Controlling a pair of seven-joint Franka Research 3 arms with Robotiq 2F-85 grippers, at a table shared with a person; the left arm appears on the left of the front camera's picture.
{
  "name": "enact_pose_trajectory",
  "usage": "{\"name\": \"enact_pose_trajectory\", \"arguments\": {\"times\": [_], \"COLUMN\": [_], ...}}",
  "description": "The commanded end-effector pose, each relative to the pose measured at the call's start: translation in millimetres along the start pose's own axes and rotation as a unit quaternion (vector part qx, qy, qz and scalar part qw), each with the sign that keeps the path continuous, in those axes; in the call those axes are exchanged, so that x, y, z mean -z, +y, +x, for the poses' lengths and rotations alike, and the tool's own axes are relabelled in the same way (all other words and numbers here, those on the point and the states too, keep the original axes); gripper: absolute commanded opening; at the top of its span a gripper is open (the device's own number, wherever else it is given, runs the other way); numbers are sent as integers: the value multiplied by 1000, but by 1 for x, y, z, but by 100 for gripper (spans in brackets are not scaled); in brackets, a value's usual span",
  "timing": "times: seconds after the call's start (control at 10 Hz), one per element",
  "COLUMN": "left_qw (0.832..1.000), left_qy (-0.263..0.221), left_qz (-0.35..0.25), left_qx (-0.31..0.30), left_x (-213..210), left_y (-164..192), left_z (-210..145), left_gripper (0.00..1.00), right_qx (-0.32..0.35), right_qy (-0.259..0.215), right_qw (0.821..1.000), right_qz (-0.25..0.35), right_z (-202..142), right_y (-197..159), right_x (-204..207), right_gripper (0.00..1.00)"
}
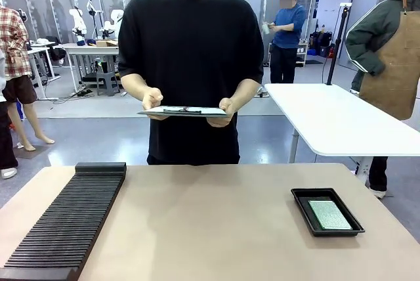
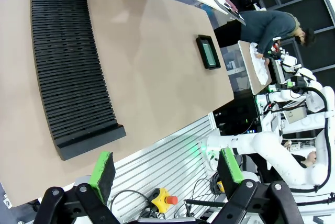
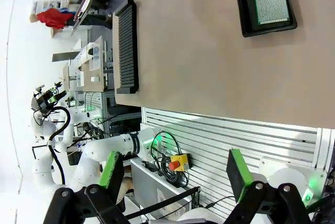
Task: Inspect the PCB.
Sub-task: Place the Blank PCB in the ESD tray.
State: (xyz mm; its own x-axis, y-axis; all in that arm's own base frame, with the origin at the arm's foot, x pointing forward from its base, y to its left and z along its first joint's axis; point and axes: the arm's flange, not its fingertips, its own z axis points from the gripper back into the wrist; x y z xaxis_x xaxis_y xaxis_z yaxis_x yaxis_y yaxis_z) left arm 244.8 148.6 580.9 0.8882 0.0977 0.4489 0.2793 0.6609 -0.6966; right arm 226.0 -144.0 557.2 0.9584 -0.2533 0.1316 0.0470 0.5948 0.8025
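PCB (image 1: 330, 215), pale patterned face up, flat inside black tray (image 1: 302, 205) at table's right side; left gripper (image 2: 166, 167) and right gripper (image 3: 175, 170) both spread wide, empty, held back; best approach: right arm descends squarely, pinching board edges, not tray wall

Left gripper: the black two-finger left gripper with green pads (image 2: 166, 170) rises from the bottom edge of its wrist view, jaws spread wide, nothing between the pads.
Left gripper position: held off the near edge of the table, above the robot's base.
Right gripper: the black two-finger right gripper with green pads (image 3: 175, 174) stands with its jaws equally wide apart, holding nothing.
Right gripper position: likewise back from the table's near edge, not over its surface.
Arm in left wrist view: the white jointed right arm (image 2: 272, 150) lies at lower right.
Arm in right wrist view: the white jointed left arm (image 3: 107, 148) lies at lower left.
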Motion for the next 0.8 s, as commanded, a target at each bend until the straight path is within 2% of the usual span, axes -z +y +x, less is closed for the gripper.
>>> {"name": "enact_pose_trajectory", "arguments": {"times": [0.0, 0.7], "left_qw": [1000, 1000], "left_qy": [5, 5], "left_qz": [7, 7], "left_qx": [-1, -1], "left_x": [0, 0], "left_y": [-1, -1], "left_z": [0, 0], "left_gripper": [100, 100], "right_qx": [-10, -10], "right_qy": [2, 2], "right_qw": [1000, 1000], "right_qz": [2, 2], "right_z": [0, 0], "right_y": [1, 1], "right_x": [-3, -3], "right_gripper": [100, 100]}}
